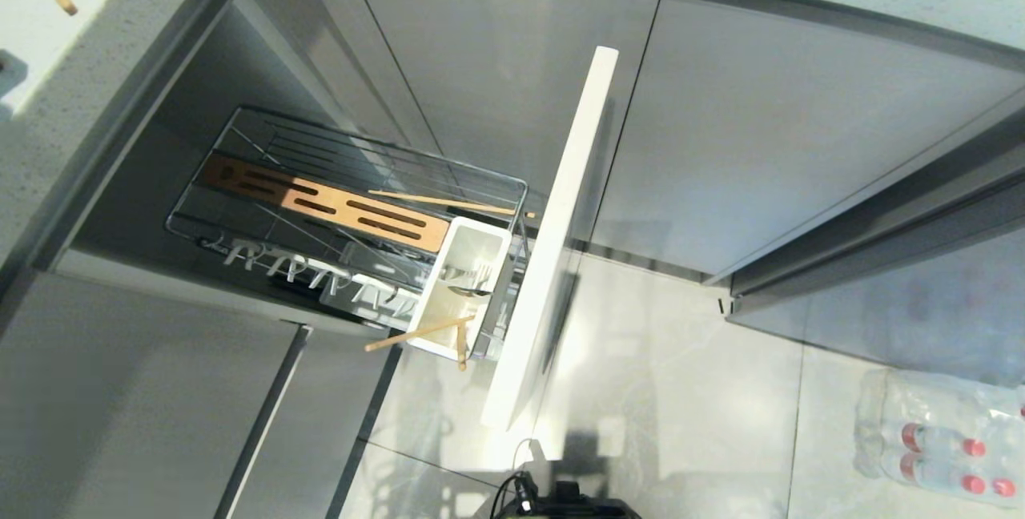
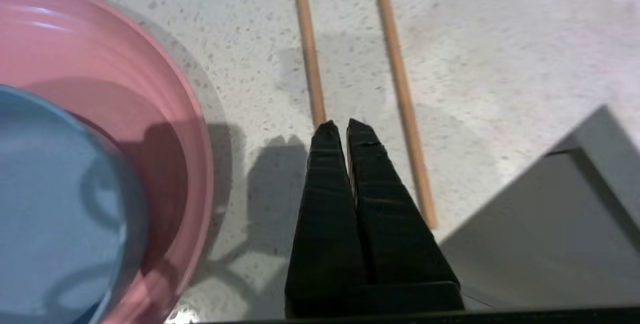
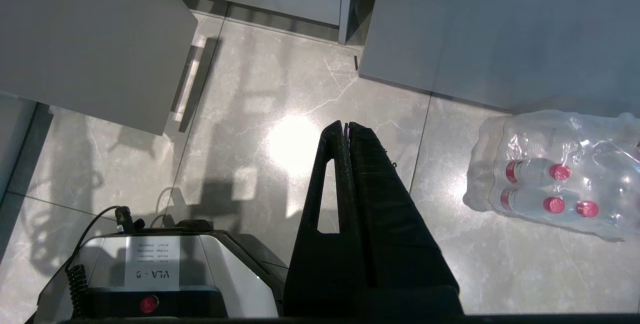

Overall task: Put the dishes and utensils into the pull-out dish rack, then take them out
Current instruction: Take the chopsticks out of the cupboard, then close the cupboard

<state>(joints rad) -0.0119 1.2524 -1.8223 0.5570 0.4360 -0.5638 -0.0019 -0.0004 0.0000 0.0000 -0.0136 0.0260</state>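
Loading stage by the look of it, utensils next. Left gripper (image 2: 341, 125) pressed together, pinching nothing, hovering over the speckled pale countertop (image 2: 500, 64) beside two thin pale wooden chopsticks (image 2: 400, 89) lying roughly parallel, slightly apart. Just beside: flat round salmon-pink plate (image 2: 165, 89) carrying the small matte periwinkle-blue bowl (image 2: 55, 204). Likely needs reopening around a stick. Chrome wire pull-out dish rack (image 1: 352, 207) drawn out, already holding sticks. Right gripper (image 3: 346, 125) closed, parked above the floor.
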